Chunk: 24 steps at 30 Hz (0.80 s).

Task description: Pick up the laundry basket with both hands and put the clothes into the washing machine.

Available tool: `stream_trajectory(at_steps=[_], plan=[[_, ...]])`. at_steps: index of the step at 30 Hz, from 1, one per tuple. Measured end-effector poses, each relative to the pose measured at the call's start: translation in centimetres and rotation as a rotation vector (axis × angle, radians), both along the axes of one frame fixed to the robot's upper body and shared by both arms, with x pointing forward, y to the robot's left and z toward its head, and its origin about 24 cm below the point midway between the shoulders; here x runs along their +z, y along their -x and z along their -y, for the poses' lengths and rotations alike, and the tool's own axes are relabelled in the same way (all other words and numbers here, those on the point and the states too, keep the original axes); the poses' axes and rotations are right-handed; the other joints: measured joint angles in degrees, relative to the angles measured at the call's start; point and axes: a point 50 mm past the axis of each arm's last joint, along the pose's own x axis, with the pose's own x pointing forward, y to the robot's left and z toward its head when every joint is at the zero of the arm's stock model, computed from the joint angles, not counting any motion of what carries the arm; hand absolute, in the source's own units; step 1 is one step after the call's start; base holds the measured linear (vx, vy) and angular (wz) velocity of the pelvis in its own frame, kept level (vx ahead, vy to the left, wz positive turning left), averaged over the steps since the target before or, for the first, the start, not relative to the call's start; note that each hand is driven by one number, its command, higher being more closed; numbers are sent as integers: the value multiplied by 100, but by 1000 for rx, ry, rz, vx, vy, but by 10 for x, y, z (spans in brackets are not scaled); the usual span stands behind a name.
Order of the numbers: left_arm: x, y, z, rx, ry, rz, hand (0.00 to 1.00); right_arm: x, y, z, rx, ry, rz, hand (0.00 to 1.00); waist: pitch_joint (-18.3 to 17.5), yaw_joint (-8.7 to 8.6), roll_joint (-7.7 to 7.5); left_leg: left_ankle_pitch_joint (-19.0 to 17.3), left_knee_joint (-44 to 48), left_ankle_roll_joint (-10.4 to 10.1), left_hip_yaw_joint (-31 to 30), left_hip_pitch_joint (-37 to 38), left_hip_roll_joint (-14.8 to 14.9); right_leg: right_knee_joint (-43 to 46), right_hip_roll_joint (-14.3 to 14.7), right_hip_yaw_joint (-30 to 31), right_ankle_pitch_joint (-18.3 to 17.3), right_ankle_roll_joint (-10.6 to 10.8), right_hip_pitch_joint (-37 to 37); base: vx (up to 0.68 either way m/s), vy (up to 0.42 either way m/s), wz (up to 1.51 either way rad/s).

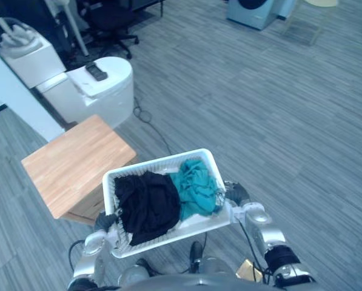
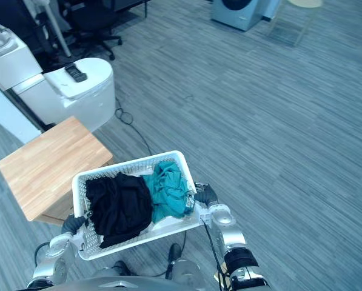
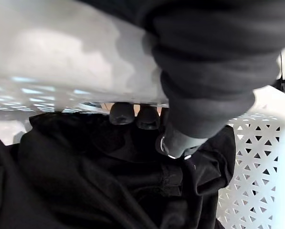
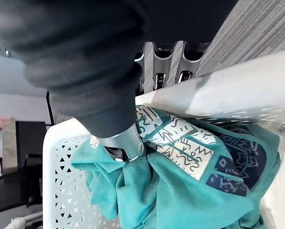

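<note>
Gripping the laundry basket (image 1: 162,160) at its two short ends, I am holding it up in front of me. My left hand (image 1: 106,221) is clamping the end with the black garment (image 1: 147,203). My right hand (image 1: 236,193) is clamping the end with the teal garment (image 1: 196,185).

In the left wrist view my dark fingertips (image 3: 122,113) are curling round the white rim from below, and my thumb (image 3: 175,143) is coming down inside the basket onto the black cloth. In the right wrist view my fingers (image 4: 163,67) are wrapping the outer face of the rim. My thumb (image 4: 125,145) is pressing down inside, onto the teal cloth with its patterned print. So both sets of fingers are pinching the rim, not spreading.

Both garments are lying bunched inside the basket, touching each other in the middle, black on my left and teal on my right. The basket is hanging over the grey plank floor (image 1: 278,109), just beside the near corner of the wooden table (image 1: 71,160) on my left. I cannot tell whether they are touching. The washing machine (image 1: 250,12) is standing well apart from me, at the far edge of the head views.
</note>
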Motion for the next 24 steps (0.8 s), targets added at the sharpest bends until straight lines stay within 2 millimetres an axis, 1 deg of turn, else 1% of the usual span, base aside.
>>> stream_trajectory(at_steps=[1,2,4,5,6,7,8,9,10,11,12,13,14,15,16,17,18,19,20,21,22,23,24], plan=[[1,-2,1,-5,-1,3,100,0,2,1,-12,-5,0,100,0,-6,0,-8,76,-4,7,-5,37,9,18,49,-20,16,-4,-78,-61,-39],[2,-3,1,-10,-5,8,100,-1,6,1,-28,-14,5,100,6,-13,6,-120,328,-30,25,-25,162,48,65,105,-173,87,-9,-63,-67,-40],[1,-2,-1,-11,-12,2,100,-6,13,0,-43,-27,-8,100,33,-24,85,-449,975,-107,154,-23,584,151,289,204,-392,-83,30,-94,-116,-52],[-1,0,-4,-3,-17,-8,100,-10,19,-2,-43,-35,-27,100,42,-17,106,-521,1655,24,130,-128,900,-18,469,308,-425,-183,178,-77,-179,-69],[-4,3,-3,1,-12,-25,100,-13,23,-2,-47,-38,-38,100,49,56,213,-350,2514,816,-169,-511,1352,-431,749,392,-332,-317,564,17,-186,-84],[-6,6,-2,5,-8,-35,100,-12,22,-2,-46,-38,-31,100,115,130,341,-231,3086,1126,-464,-724,1586,120,856,324,-429,-461,480,65,-139,-110],[-5,9,-6,4,-19,-32,100,-11,20,-7,-44,-54,-21,100,175,219,239,138,3847,1448,-996,-1049,1583,1242,770,271,-873,-556,291,161,-207,-125],[-10,19,-7,26,-11,-57,100,-8,20,-12,-39,-70,0,100,228,214,182,315,4607,1004,-2050,-1540,1309,1402,705,525,-1480,-567,400,85,-149,-119],[-11,20,0,33,19,-50,100,-7,20,-6,-53,-57,2,100,265,188,253,-132,4712,533,-2697,-1756,908,1388,789,762,-1498,-605,377,61,-85,-129],[-11,20,4,39,33,-47,100,-3,16,-3,-53,-44,14,100,251,226,291,-536,4368,233,-3136,-1925,252,1298,767,1148,-1474,-641,286,2,72,-112],[-11,20,5,38,35,-46,100,-2,15,-2,-48,-39,20,100,239,228,309,-668,3997,136,-3232,-2008,-2,1093,765,1294,-1456,-634,293,150,68,-153],[-8,17,6,37,39,-25,100,0,13,-1,-39,-40,29,100,198,249,378,-631,2637,-1,-3213,-2181,-181,903,778,1381,-1331,-408,323,221,23,-113],[-5,15,3,35,28,-6,100,2,12,-3,-35,-45,37,100,176,271,379,-530,2120,-146,-3187,-2242,-199,1270,683,1396,-1374,-414,258,402,56,-105],[-4,12,0,25,17,-5,100,2,14,-1,-33,-44,38,100,196,225,413,-215,1100,-284,-3312,-2325,-107,1028,700,1329,-1438,-280,465,467,117,-47],[-6,10,6,7,31,-11,100,-1,18,6,-54,-35,21,100,195,189,578,143,179,-461,-3418,-2282,-20,913,840,1309,-1485,-301,628,531,178,-40],[-7,10,9,5,39,-14,100,-3,19,8,-66,-32,9,100,182,183,561,372,-117,-473,-3527,-2261,-68,963,884,1413,-1600,-259,671,399,162,-38],[-7,10,10,6,41,-14,100,-4,19,8,-71,-33,9,100,154,205,543,574,-125,-428,-3581,-2225,-110,1044,875,1547,-1698,-239,680,390,181,-73],[-7,11,7,13,36,-16,100,-4,18,5,-70,-44,13,100,75,311,363,884,46,-246,-3578,-2269,-223,1277,748,1787,-1950,-178,590,432,197,-90],[-6,12,4,19,29,-16,100,-2,17,1,-68,-55,23,100,-48,314,169,1058,324,-146,-3435,-2361,-376,1586,559,1973,-2255,-105,435,445,210,-80],[-6,11,4,19,28,-15,100,-2,18,1,-70,-57,25,100,-98,290,83,1128,495,-85,-3366,-2388,-478,1692,442,2027,-2376,-55,404,485,232,-44],[-6,10,4,20,26,-12,100,-4,20,2,-88,-67,19,100,-159,256,-142,810,839,85,-3149,-2392,-722,1990,145,2064,-2461,144,391,539,223,-18],[-5,8,5,22,28,-9,100,-6,23,3,-103,-75,12,100,-153,251,-178,518,1129,264,-3004,-2305,-839,2661,-27,2028,-2336,486,235,547,226,-15],[-5,9,4,26,23,-12,100,-8,24,1,-105,-82,5,100,-152,251,-179,380,1198,314,-2946,-2197,-879,3108,-68,1978,-2188,719,128,541,223,-8]])
